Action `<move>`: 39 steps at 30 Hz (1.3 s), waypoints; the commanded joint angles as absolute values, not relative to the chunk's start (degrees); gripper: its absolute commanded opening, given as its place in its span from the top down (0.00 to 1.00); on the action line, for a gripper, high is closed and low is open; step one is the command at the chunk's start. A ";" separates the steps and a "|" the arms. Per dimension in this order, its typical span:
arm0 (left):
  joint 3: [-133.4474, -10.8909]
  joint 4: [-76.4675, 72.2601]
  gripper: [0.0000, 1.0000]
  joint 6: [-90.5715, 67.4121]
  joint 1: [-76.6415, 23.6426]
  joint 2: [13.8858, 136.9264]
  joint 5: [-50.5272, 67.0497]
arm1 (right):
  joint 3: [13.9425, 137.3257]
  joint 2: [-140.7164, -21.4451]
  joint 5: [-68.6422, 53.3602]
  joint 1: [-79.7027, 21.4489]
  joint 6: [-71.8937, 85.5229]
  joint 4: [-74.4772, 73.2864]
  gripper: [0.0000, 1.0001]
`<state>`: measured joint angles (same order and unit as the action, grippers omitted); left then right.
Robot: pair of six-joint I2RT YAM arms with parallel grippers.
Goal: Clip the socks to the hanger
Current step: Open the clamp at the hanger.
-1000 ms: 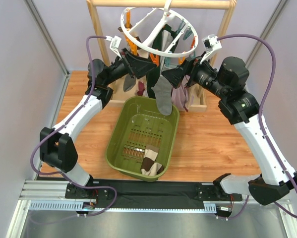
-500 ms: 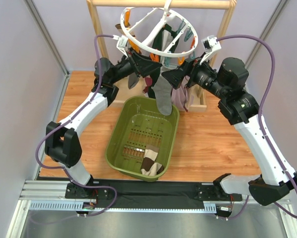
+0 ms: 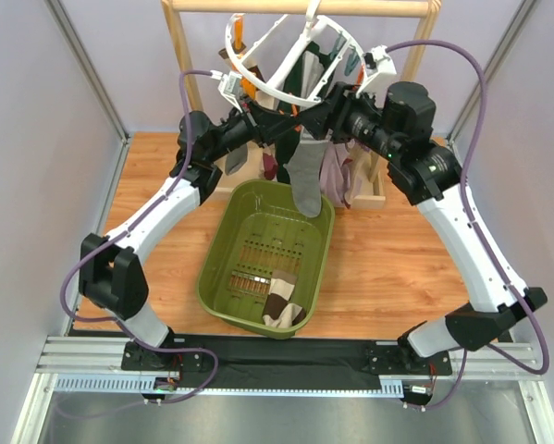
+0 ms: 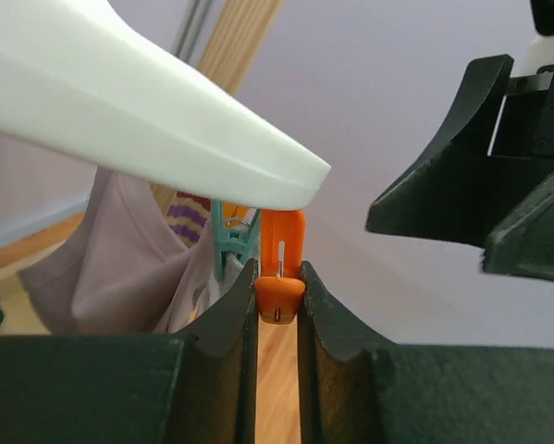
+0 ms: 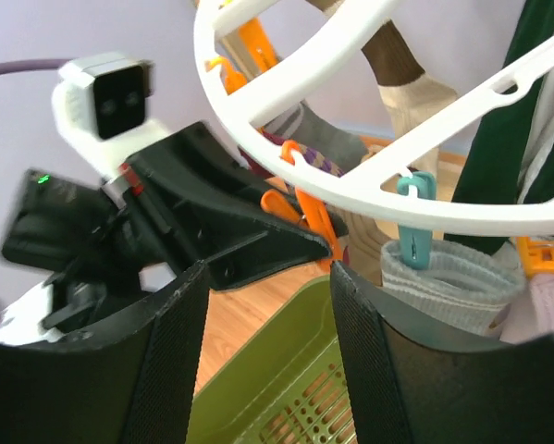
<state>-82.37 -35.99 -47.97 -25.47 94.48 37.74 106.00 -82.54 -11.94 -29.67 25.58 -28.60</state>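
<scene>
Socks depend on the left pincer (image 4: 278, 277), which is clamped on the tail of an orange clip (image 4: 282, 236) under the hanger (image 4: 119, 102); the right pincer (image 5: 267, 273) stands half-wide and empty; a grey sock (image 3: 304, 180) dangles from the ring; if that thin grip slips, the clip would likely snap shut and set the ring swinging; below, the green basket (image 3: 216, 254) holds one brown-and-cream sock (image 3: 281, 305).

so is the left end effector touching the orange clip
Touching. Left wrist view: the left end effector has both fingers pressed against the sides of the orange clip.
</scene>
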 commanded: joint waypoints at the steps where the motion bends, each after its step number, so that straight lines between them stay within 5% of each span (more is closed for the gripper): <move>1: -82.96 -22.99 0.86 -31.52 -28.64 86.59 31.22 | 111.00 -85.16 -4.50 -32.86 26.63 -34.80 0.43; 11: -84.29 -13.01 0.93 -24.26 -30.23 83.67 24.08 | 113.91 -88.07 3.34 -37.18 23.91 -34.37 0.39; 17: -86.48 -12.40 0.94 -24.78 -29.88 84.55 28.74 | 110.48 -86.66 -6.33 -34.81 23.11 -26.91 0.39; 29: -87.63 -12.57 0.95 -26.80 -29.79 85.17 28.92 | 107.40 -87.54 -4.48 -33.84 26.81 -20.66 0.62; 39: -87.54 -12.74 0.97 -27.42 -29.79 85.25 29.27 | 110.47 -91.75 -0.27 -34.80 21.89 -22.41 0.67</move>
<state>-85.14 -11.33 -26.92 -29.39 85.65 26.61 107.90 -89.60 -3.68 -34.37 25.34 -24.05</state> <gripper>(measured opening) 0.237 0.339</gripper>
